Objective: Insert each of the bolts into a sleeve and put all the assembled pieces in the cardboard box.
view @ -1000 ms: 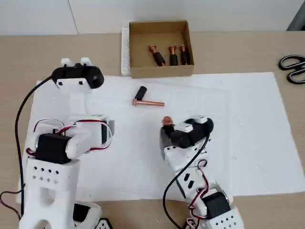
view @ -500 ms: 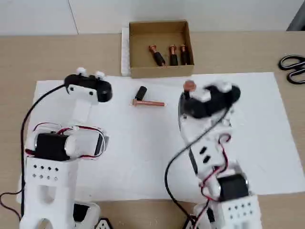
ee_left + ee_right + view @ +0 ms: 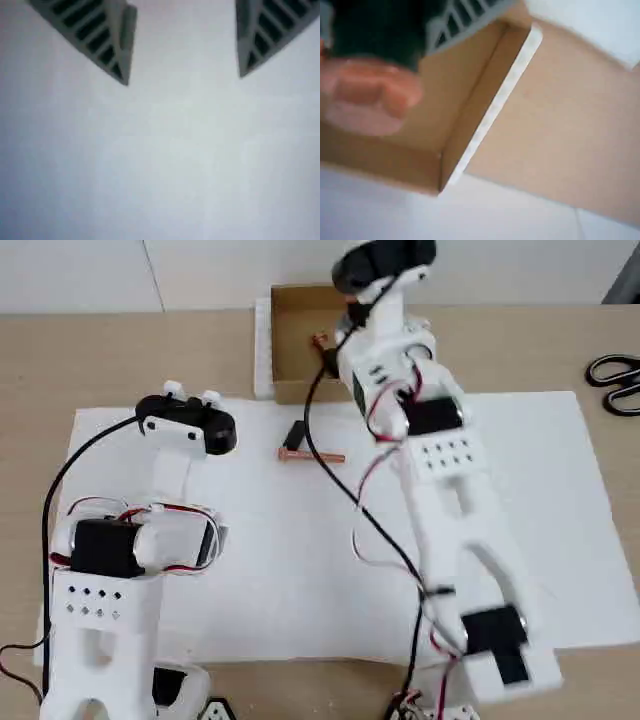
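My right arm (image 3: 385, 300) stretches over the cardboard box (image 3: 290, 390) at the table's back. In the right wrist view my right gripper (image 3: 395, 35) is shut on an assembled piece, a black sleeve (image 3: 375, 30) with a copper bolt head (image 3: 370, 95), held above the box's inside near a corner (image 3: 440, 165). One assembled piece (image 3: 321, 343) shows in the box beside the arm. A loose copper bolt (image 3: 312, 455) and a loose black sleeve (image 3: 295, 433) lie on the white sheet (image 3: 300, 570) in front of the box. My left gripper (image 3: 187, 422) (image 3: 183, 78) hangs open over the bare sheet, left of them.
Scissors (image 3: 612, 382) lie on the wooden table at the far right, off the sheet. The right arm's cables hang across the sheet's middle, close to the loose bolt. The sheet's left and right parts are bare.
The right arm has swung from the sheet's middle up and back over the box, carrying the assembled piece. The left gripper shifted a little to the right a second ago and has held still since.
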`<state>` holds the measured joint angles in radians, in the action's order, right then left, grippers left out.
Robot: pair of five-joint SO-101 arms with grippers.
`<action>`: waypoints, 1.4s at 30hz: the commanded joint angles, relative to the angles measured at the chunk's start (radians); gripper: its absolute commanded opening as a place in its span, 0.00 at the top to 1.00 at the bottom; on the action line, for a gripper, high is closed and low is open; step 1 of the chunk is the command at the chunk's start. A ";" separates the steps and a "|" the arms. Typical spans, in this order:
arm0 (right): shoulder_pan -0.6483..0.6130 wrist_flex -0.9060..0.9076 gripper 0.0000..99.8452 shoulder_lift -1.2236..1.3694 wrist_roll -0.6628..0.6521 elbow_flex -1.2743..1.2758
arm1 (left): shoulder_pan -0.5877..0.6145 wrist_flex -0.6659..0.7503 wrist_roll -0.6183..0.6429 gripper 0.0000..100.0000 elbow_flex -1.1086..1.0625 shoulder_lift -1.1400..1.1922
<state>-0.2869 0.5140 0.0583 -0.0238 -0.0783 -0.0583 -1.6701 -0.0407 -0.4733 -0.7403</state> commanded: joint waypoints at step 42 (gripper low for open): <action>-0.064 -0.065 0.83 1.053 -0.006 -1.036 | 0.075 -0.005 -0.008 0.87 0.001 -0.011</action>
<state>-0.3544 0.4664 1.1431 -0.0238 -1.0633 0.0092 -1.6701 -0.0437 -0.4749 -0.7403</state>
